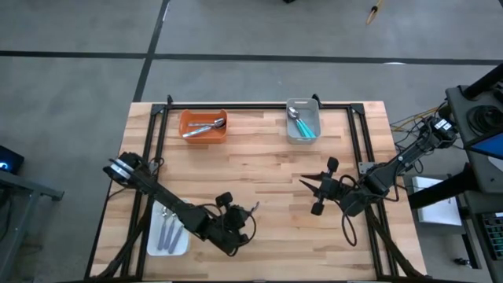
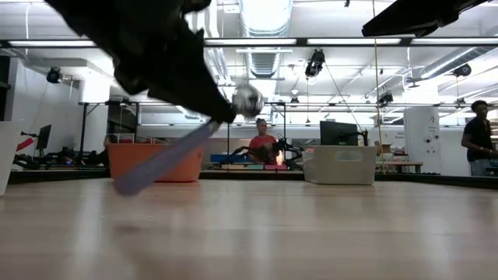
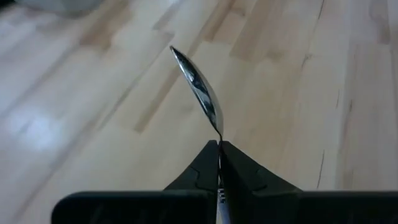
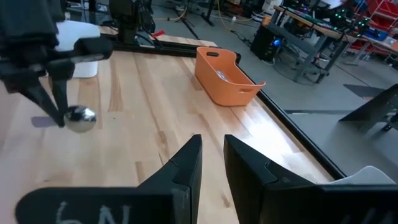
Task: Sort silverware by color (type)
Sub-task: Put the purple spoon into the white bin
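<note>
My left gripper (image 1: 238,222) is over the near middle of the table, shut on a lavender-handled spoon (image 2: 167,159) whose shiny bowl (image 3: 200,87) sticks out past the fingertips. My right gripper (image 1: 314,189) hovers open to the right of the middle and holds nothing; its fingers (image 4: 189,163) point toward the left arm. The white tray (image 1: 178,245) at the near left holds lavender spoons (image 1: 167,230). The orange tray (image 1: 189,118) at the far edge holds silver spoons (image 1: 203,129). The grey tray (image 1: 292,135) holds teal spoons (image 1: 305,126). My left gripper pinches the spoon by its thin neck (image 3: 218,135), just behind the bowl, between the two fingers (image 3: 198,171). The fingers slant down from above. The spoon is lifted clear of the table and tilted, bowl (image 2: 247,99) up and lavender handle (image 2: 148,173) sloping down.
A black frame rail (image 1: 259,104) runs along the table's far edge and down both sides. Bare wood (image 1: 267,165) lies between the two grippers and the far trays. People (image 2: 261,140) and benches show in the room beyond the table.
</note>
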